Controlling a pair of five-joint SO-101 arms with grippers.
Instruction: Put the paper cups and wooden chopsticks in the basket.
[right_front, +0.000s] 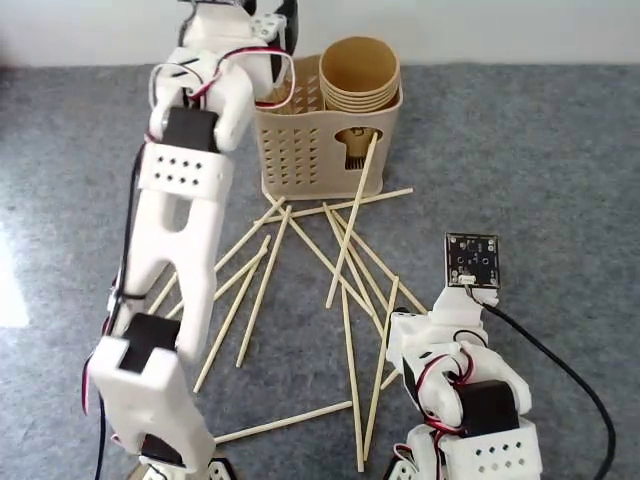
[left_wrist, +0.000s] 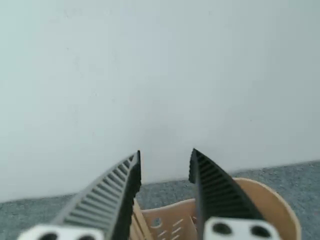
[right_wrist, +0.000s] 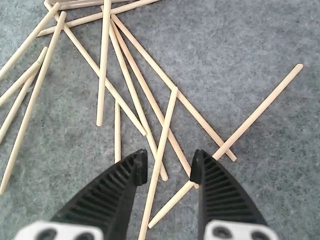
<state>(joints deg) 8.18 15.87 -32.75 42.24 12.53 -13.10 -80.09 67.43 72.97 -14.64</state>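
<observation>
A beige slotted basket stands at the back of the grey mat, with a stack of paper cups in its right half. Several wooden chopsticks lie crossed on the mat in front of it, and one leans against the basket's front. My left gripper is open and empty, high over the basket and the cup rim. My right gripper is open low over the chopsticks; one chopstick runs between its fingers.
The long left arm stretches over the left side of the mat, covering parts of some chopsticks. The right arm sits at the near right. A white wall rises behind the basket. Bare mat lies to the basket's right.
</observation>
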